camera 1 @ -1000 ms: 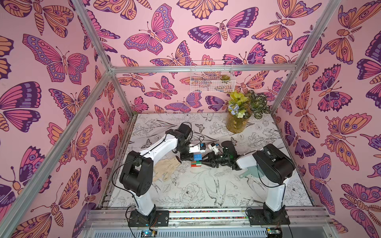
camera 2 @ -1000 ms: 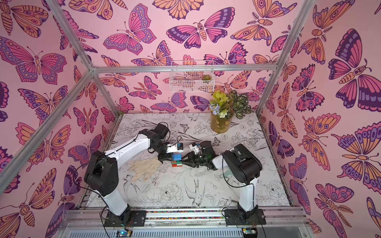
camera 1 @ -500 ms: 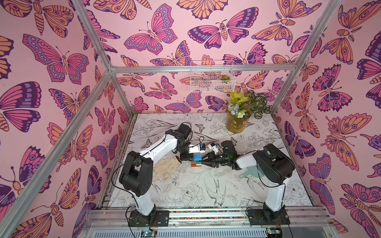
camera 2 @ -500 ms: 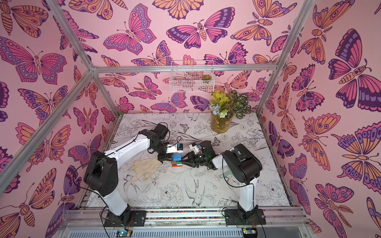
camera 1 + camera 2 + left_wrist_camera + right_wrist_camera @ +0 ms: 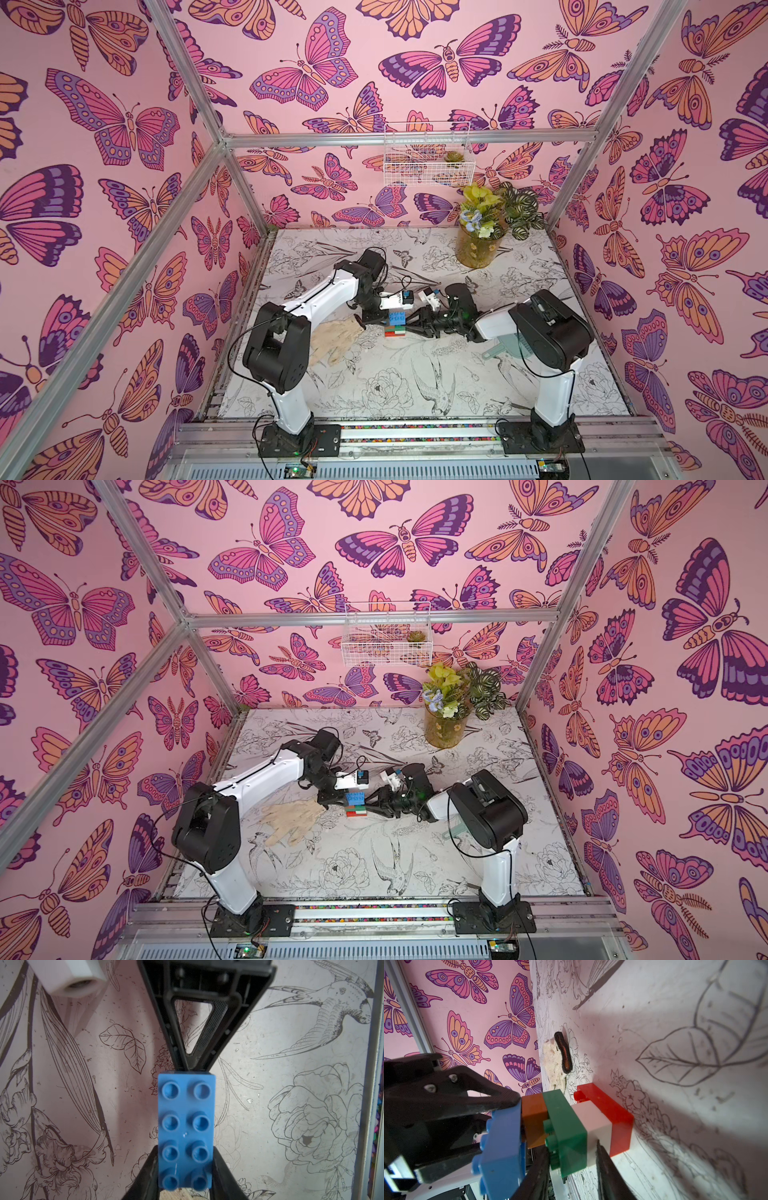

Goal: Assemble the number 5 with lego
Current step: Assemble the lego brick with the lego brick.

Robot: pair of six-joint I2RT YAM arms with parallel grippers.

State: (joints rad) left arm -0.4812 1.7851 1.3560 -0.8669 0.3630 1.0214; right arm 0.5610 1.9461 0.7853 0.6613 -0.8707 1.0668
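Observation:
The lego stands as one stack mid-table, forming the number 5: blue brick on top, then brown-orange, green, white and red on the table. My left gripper reaches in from the left, shut on the blue brick's sides. From the right, my right gripper is shut on the stack lower down, its jaws straddling the green and white bricks.
A beige glove lies just left of the stack. A pale teal dustpan lies under the right arm. A vase of flowers stands at the back right, below a wire basket on the wall.

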